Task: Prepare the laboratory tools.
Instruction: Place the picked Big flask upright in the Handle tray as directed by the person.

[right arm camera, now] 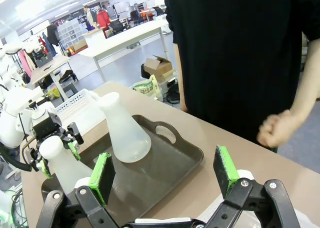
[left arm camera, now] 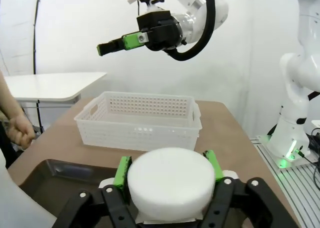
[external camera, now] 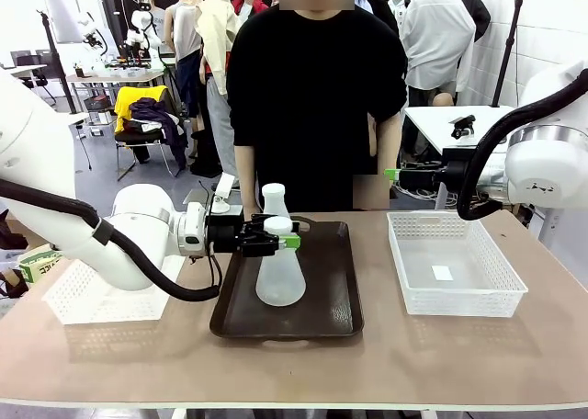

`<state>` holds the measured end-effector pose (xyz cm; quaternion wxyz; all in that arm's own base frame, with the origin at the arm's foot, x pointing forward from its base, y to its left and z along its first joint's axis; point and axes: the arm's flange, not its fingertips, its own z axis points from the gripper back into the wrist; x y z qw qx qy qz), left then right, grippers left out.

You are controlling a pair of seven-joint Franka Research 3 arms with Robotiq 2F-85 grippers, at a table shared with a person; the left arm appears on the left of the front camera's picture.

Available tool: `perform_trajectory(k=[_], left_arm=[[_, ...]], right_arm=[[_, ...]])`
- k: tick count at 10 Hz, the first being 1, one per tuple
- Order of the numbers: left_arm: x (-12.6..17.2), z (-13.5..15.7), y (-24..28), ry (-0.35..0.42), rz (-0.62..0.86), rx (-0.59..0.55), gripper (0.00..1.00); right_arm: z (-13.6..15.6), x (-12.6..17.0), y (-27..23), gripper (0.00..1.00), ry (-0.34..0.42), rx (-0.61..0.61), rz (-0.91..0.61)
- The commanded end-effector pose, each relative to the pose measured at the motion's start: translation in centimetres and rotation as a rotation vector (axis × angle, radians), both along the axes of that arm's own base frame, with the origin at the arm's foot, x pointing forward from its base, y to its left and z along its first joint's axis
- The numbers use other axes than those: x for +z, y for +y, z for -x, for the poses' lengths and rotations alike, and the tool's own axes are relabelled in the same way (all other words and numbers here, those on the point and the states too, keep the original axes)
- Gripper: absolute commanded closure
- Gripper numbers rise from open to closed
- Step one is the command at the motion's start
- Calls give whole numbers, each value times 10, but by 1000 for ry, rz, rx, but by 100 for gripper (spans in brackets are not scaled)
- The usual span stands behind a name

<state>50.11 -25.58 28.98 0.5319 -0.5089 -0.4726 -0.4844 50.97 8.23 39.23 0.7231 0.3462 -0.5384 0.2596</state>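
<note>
While the surface (external camera: 386, 355) carries the dark tray (external camera: 335, 309), both upright flasks stand in it, far flask (external camera: 273, 198) behind near flask (external camera: 280, 272). Left pincer (external camera: 276, 242) brackets the near flask's neck, contact unclear. Right pincer (right arm camera: 165, 175), spread and empty, hangs well apart over the basket (external camera: 455, 263).

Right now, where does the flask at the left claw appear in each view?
Front: flask at tray centre, left claw at its neck.
Left wrist: its white top bottom centre, between green pads.
Right wrist: lower left, nearer than the other flask.
Shared landmark: brown tray.
</note>
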Motion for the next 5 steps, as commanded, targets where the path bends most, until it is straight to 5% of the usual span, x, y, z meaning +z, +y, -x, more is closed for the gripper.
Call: perform_trajectory(k=[1,5], left_arm=[[4,-2,2,39,-17,-39,0],[6,5,5,55,-94,-38,0]], right_arm=[[1,0,1,0,4,-8,7],[1,0,1,0,4,-8,7]])
